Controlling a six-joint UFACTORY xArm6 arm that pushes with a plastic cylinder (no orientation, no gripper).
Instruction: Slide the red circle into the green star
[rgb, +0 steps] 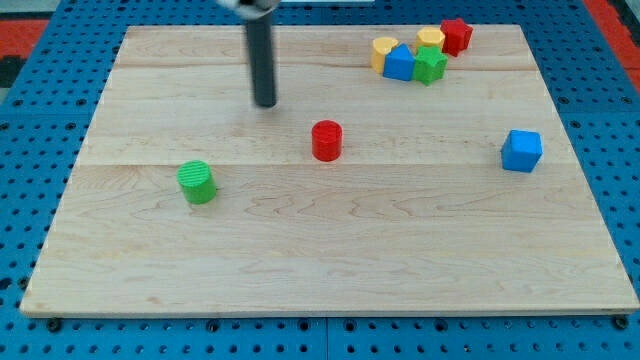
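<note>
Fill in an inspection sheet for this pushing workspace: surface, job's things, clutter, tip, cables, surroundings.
Surface: pale wooden board, flat.
Job's things: red circle block near centre, alone; green star block in the cluster at the view's top right.
Clutter: green cylinder block at left; blue cube block at right; yellow blocks, blue block and red block around the star.
Tip: my tip up-left of the red circle, apart.
Cables: nothing seen.
Surroundings: blue perforated base.
</note>
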